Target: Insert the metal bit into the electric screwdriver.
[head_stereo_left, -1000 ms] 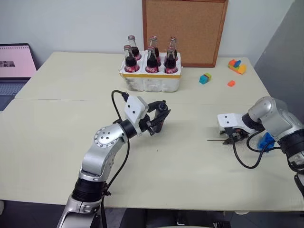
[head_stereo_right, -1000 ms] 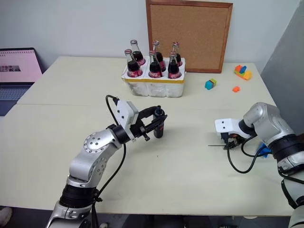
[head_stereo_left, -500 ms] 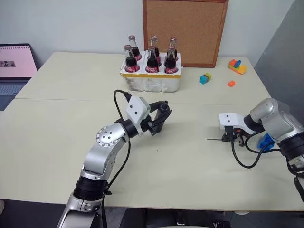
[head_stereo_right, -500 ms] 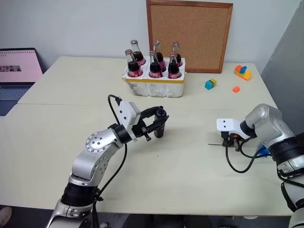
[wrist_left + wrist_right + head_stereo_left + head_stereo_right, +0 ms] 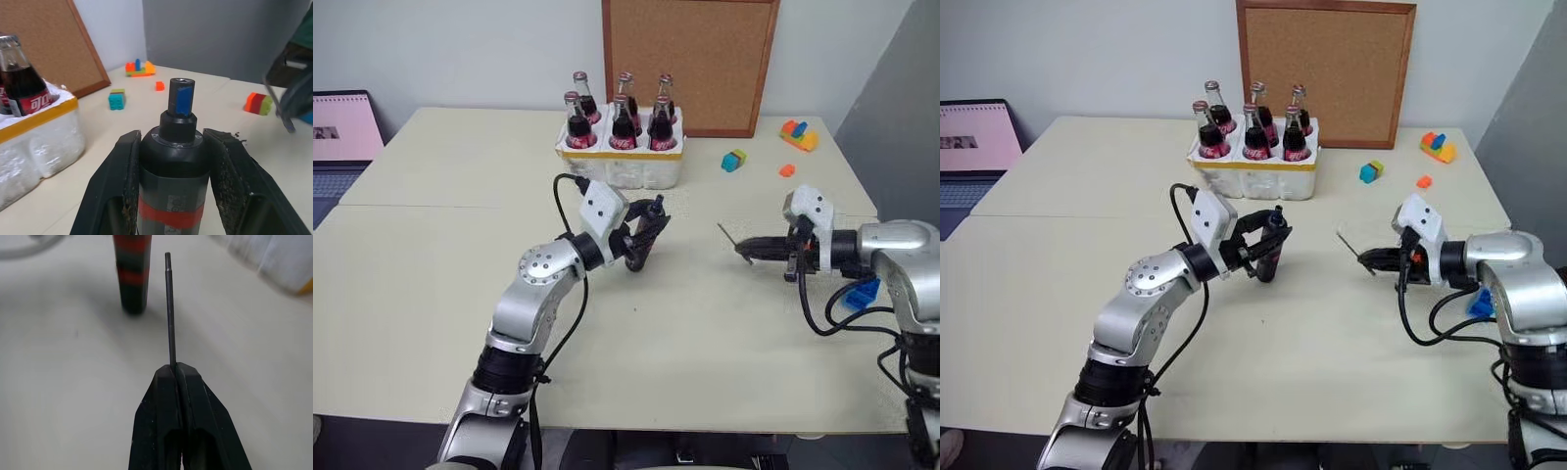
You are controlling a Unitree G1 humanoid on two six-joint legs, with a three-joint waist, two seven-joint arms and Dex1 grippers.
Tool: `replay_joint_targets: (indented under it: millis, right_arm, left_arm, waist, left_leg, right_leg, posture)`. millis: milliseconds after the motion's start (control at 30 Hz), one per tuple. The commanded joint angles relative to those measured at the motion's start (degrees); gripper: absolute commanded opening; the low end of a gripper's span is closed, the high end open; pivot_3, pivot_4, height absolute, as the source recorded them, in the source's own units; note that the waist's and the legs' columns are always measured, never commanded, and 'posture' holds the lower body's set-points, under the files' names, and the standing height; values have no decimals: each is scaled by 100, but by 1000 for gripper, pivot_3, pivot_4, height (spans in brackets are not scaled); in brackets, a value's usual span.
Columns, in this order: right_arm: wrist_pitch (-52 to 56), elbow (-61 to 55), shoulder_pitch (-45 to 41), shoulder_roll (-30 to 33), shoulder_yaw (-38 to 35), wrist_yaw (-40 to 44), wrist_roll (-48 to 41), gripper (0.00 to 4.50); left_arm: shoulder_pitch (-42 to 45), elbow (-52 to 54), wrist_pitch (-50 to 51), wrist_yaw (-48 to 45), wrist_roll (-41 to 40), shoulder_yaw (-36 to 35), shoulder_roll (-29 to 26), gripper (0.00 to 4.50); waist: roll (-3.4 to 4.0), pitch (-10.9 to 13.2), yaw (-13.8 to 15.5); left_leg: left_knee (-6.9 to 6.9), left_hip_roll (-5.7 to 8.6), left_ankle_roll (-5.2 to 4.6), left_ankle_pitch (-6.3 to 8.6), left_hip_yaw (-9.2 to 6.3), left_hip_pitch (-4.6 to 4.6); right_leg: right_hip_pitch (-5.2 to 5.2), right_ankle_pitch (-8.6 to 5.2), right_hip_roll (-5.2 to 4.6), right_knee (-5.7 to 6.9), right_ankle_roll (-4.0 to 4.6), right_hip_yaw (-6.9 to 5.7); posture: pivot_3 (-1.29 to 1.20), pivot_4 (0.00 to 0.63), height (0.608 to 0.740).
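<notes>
Left eye view looks over a cream table (image 5: 431,294). At its far middle a white foam crate (image 5: 622,166) with a yellow band holds six dark cola bottles (image 5: 623,125) with red labels; the white lettering on them is too small to read. A cork board (image 5: 690,59) leans on the wall just behind the crate. Far right lie small coloured blocks (image 5: 734,161) and a red, blue and yellow block cluster (image 5: 798,134). A laptop (image 5: 337,137) with a pink screen sits at the far left edge. A blue part (image 5: 860,294) lies under the right arm, beside its looping black cable.

The left gripper (image 5: 646,235), in the middle of the table, is clamped on the electric screwdriver (image 5: 641,245). In the left wrist view both fingers (image 5: 122,181) press on the black body (image 5: 173,171), which carries a red band; the blue-marked nose points upward, away from the tabletop. In the eye views the tool stands tilted, its lower end close to the tabletop.

The right gripper (image 5: 1371,258) is closed on the metal bit (image 5: 1353,245), pinched at one end. The thin rod sits at a slant to the fingers and sticks out leftward and slightly far, its free tip pointing up, well apart from the screwdriver. Open tabletop lies between the two.
</notes>
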State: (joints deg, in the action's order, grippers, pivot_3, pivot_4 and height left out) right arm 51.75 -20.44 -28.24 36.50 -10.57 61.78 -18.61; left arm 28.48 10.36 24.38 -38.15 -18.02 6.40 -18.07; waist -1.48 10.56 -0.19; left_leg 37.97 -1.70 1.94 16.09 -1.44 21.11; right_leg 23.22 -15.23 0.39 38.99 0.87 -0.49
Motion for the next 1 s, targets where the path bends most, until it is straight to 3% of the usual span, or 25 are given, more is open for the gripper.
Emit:
replay_joint_targets:
  millis: [33,200,567,733,1000]
  right_arm:
    - [614,-1096,-32,-526,-674,-923,-779,0]
    - [972,-1614,-176,-1157,-824,-1769,-1478,0]
    - [625,-1573,-446,-1538,-691,-2557,-2440,0]
    - [270,-1452,-570,-1649,-536,-2813,-2573,0]
    - [-654,-1123,-546,-1945,-170,-3001,-2437,0]
  left_arm:
    - [320,153,67,-319,-340,-122,-63,1636]
    - [319,173,137,-471,-437,-81,-104,1636]
    - [187,475,397,-287,-670,-73,148,1636]
    - [172,475,386,28,-767,-177,423,1636]
    - [-354,89,-393,-84,-271,100,344,1636]
  waist:
    - [0,0,3]
    - [1,1,-5]
    - [3,2,-10]
    - [3,2,-10]
    - [3,2,-23]
  left_leg:
    - [0,1,0,0,-1,4]
    - [-1,3,0,0,1,4]
    - [-2,4,-2,1,4,16]
    - [-2,4,-2,1,4,18]
    - [-3,3,-2,1,4,23]
  right_leg:
    - [2,0,0,0,0,-2]
    - [2,-1,0,-3,-1,1]
    - [9,-1,7,-6,-1,-5]
    - [10,-1,7,-7,-1,-6]
    - [17,-1,14,-10,-1,-6]
  posture:
    - [0,150,740]
    - [0,150,740]
    - [0,150,740]
    - [0,150,740]
    - [0,150,740]
